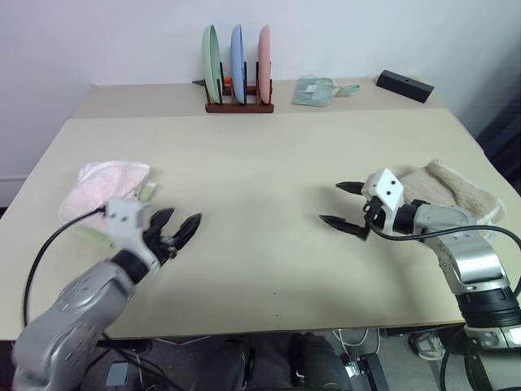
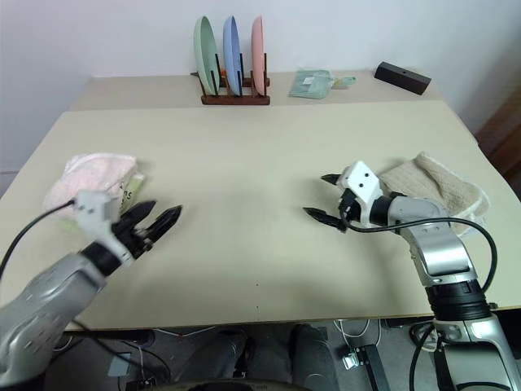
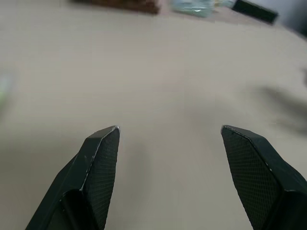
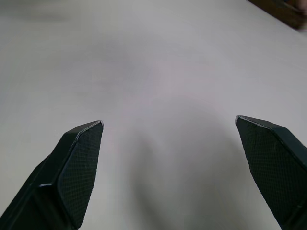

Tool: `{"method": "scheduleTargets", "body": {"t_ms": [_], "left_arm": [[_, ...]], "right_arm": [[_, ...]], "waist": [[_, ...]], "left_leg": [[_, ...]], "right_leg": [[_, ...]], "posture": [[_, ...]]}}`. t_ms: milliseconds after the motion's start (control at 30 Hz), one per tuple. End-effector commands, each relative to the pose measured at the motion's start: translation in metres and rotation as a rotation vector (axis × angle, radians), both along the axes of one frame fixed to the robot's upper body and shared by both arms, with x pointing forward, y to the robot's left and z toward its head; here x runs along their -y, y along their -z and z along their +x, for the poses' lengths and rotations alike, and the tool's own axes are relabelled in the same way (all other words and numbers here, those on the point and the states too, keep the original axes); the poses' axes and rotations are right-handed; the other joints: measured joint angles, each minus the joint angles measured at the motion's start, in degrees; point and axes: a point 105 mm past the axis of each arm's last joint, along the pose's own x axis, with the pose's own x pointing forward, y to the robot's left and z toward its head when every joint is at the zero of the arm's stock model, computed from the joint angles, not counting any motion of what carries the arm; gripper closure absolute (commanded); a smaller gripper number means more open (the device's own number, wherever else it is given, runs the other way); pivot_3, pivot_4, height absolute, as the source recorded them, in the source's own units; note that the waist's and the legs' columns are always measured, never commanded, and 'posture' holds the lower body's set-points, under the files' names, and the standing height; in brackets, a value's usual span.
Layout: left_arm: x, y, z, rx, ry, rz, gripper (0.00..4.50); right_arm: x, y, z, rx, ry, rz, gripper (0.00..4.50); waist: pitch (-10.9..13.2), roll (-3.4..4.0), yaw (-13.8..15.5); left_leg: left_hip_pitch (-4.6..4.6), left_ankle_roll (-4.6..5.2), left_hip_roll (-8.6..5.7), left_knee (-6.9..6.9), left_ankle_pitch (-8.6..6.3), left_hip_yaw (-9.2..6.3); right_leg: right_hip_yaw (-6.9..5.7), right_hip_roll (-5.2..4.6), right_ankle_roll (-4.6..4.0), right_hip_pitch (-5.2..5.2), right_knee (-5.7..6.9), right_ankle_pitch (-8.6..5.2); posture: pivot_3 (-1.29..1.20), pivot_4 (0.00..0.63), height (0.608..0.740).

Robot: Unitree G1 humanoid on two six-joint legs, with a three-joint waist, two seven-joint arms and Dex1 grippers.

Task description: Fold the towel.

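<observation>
Left gripper [image 1: 181, 229] open beside towel [image 1: 102, 189]; bare table [image 1: 260, 163] ahead

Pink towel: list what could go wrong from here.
1. The pink towel lies bunched on the table's left edge, behind the open left claw; a grasp may catch several layers.
2. A light green piece sits against it and could be dragged along.
3. The beige towel beside the open right claw might be picked instead.
</observation>
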Motion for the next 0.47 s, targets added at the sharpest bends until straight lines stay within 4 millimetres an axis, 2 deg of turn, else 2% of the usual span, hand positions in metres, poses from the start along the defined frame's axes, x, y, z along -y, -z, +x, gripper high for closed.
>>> {"method": "scheduleTargets", "body": {"t_ms": [33,167,333,467], "left_arm": [[0.005,0.002,0.019,0.082,0.032,0.109,1.08],[0.01,0.011,0.034,0.106,0.089,0.15,1.08],[0.013,0.017,0.041,0.122,0.117,0.165,1.08],[0.01,0.022,0.044,0.122,0.106,0.164,1.08]], "right_arm": [[0.013,-0.01,0.004,0.046,0.074,0.049,0.0],[0.017,-0.003,-0.003,0.022,0.115,0.082,0.0],[0.026,0.007,-0.014,-0.021,0.162,0.112,0.0],[0.023,0.015,-0.02,-0.046,0.161,0.113,0.0]], "waist": [[-0.02,0.05,-0.19],[-0.02,0.05,-0.46],[-0.01,0.07,-0.75],[0.0,0.06,-1.08]], "left_leg": [[0.01,0.0,0.0,-0.02,0.0,0.01],[-0.18,0.01,0.0,-0.05,0.0,-0.02],[-0.22,0.02,0.0,-0.03,0.01,-0.03],[-0.21,0.01,0.0,-0.02,0.01,-0.03]], "right_leg": [[0.01,0.0,0.0,0.0,-0.01,0.0],[-0.01,0.01,0.01,-0.18,-0.06,0.01],[-0.01,-0.01,0.02,-0.2,-0.06,0.01],[-0.01,-0.01,0.02,-0.2,-0.02,0.01]], "posture": [[0.0,0.15,0.74],[0.0,0.15,0.74],[0.0,0.15,0.74],[0.0,0.15,0.74]]}}
